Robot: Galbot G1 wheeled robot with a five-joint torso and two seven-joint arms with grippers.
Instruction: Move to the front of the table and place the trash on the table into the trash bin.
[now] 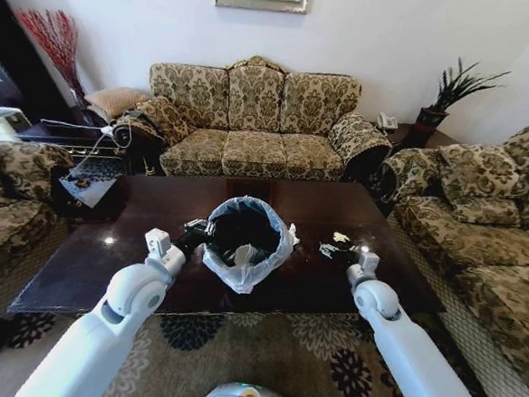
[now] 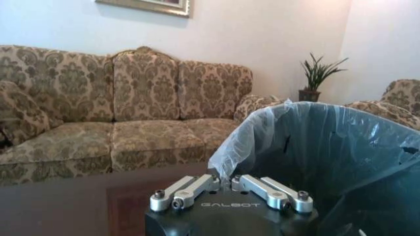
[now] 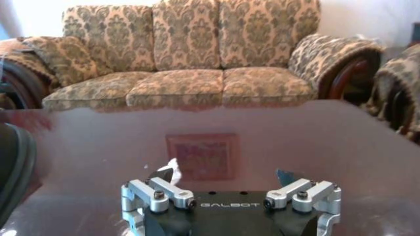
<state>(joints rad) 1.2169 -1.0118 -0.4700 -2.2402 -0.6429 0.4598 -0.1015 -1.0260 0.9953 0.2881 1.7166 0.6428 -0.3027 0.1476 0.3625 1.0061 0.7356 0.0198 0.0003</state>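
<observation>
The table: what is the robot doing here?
The robot stands before the table. Its left gripper is shut on the rim of the bin, which it holds up over the table with white paper inside. The right gripper is open, low over the table beside the bin, a pale scrap by its fingers.

Both arms extended forward from the shoulders, elbows low, forearms angled inward.

Left gripper (image 1: 197, 231): fingers drawn together, tips closed to a narrow point (image 2: 225, 183); wrist roughly level, black wrist housing directly behind the linkages.

Right gripper (image 1: 333, 251): fingers spread wide apart (image 3: 226, 174), dark tips splayed outward on either side; silver linkages folded back against the black housing. Wrist level, pointing forward.
</observation>
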